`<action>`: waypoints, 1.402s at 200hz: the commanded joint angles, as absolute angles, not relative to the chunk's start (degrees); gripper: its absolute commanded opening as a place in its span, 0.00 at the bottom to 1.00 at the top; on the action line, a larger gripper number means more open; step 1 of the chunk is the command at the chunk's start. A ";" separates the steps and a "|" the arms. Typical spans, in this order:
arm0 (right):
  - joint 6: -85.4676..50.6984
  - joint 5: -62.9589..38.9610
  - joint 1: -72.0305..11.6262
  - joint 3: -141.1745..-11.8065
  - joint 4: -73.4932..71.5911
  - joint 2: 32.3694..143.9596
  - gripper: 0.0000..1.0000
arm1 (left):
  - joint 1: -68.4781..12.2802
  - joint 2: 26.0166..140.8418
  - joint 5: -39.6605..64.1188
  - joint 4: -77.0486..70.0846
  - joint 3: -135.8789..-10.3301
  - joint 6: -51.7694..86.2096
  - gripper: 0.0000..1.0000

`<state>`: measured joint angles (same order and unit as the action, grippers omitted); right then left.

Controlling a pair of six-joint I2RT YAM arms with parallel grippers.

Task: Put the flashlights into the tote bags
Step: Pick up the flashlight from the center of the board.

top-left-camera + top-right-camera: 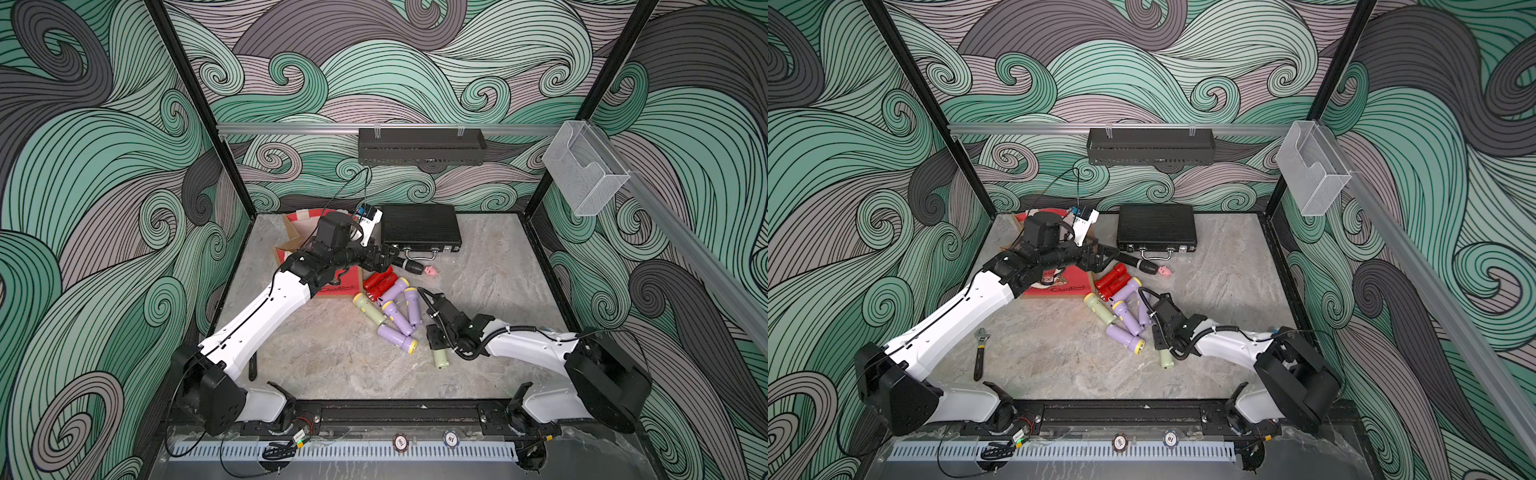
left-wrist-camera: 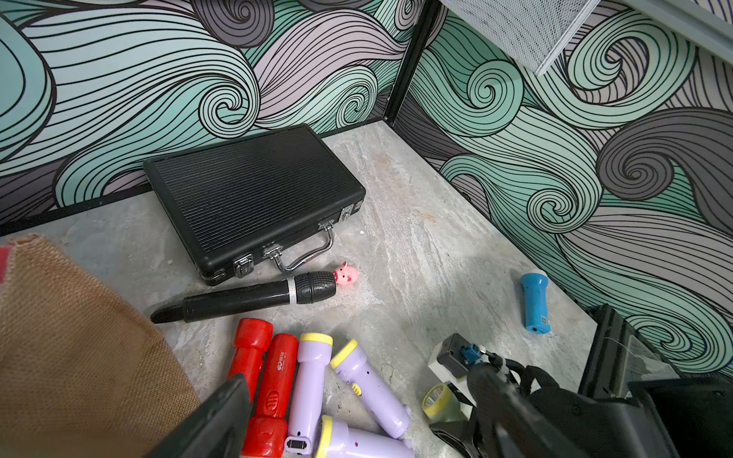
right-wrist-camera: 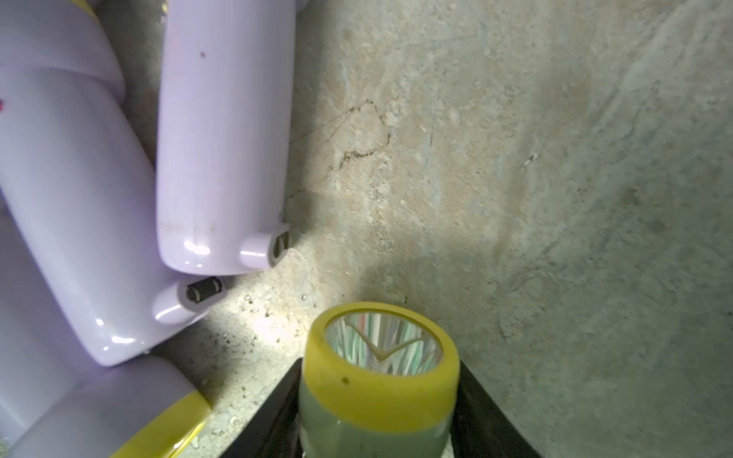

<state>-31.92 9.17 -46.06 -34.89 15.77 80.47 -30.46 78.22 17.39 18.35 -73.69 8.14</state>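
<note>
Right gripper [image 3: 379,366] straddles a pale green flashlight [image 3: 373,420], lilac flashlights [image 3: 222,158] just beside it. Beyond them lies the tote bag [image 1: 336,286], partly under the left arm [image 1: 266,316]; left gripper [image 1: 388,255] spread, empty. Likely risks: smooth barrel slipping, arms colliding at the bag.

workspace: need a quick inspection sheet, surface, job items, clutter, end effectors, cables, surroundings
surface: grey marbled tabletop, gritty.
job's things: red tote bag back left, partly hidden; red, lilac and pale green flashlights heaped outside it; blue flashlight apart by the right wall.
clutter: black case, microphone, pink pig, wrench.
end effectors: left end effector open, near the microphone; right end effector part open around a pale green flashlight.
cables: black cable looping above the tote bag; corrugated hose behind the right end effector.
surroundings: swirl-print walls, wall shelf, wire-mesh holder.
</note>
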 commanded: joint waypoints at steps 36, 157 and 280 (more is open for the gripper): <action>-31.96 11.78 -46.14 -35.44 17.41 80.77 0.50 | -31.06 77.05 17.16 17.65 -74.00 7.30 0.90; -24.74 9.74 -45.12 -34.80 11.34 58.45 0.10 | -31.11 72.07 29.08 9.20 -69.71 11.76 0.94; -21.79 -5.77 -38.80 -51.46 -12.92 50.87 0.00 | -31.20 70.27 46.76 -9.39 -66.11 24.37 0.98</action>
<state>-19.31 -1.39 -39.42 -47.86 -2.72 49.82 -30.65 70.28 41.08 -3.14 -64.60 20.25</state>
